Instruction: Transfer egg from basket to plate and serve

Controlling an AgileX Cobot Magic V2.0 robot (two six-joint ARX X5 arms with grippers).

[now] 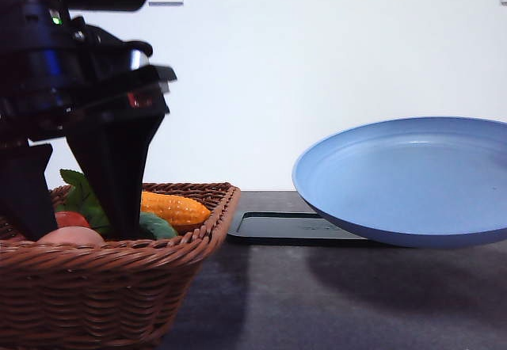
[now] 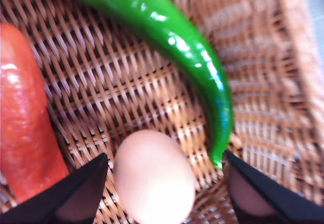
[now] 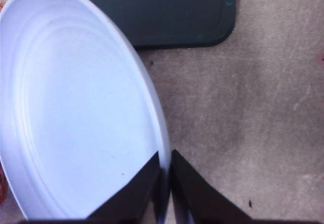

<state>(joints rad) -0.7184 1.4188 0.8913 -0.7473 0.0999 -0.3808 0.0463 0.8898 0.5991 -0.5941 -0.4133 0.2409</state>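
The pinkish egg (image 2: 154,178) lies on the woven floor of the wicker basket (image 2: 116,92), directly between the spread black fingers (image 2: 76,191) of my left gripper (image 2: 164,183), which is open and not touching it. From the front, the left gripper (image 1: 75,227) reaches down into the basket (image 1: 103,287), and the egg (image 1: 71,237) peeks over the rim. My right gripper (image 3: 164,171) is shut on the rim of the light blue plate (image 3: 76,112). The plate (image 1: 404,180) hangs tilted above the table at the right.
A green pepper (image 2: 172,46) and a red-orange vegetable (image 2: 23,117) flank the egg in the basket. An orange corn-like piece (image 1: 174,207) and green leaves (image 1: 79,195) lie farther back. A flat black tray (image 1: 293,225) sits on the grey table (image 1: 341,302) under the plate's left edge.
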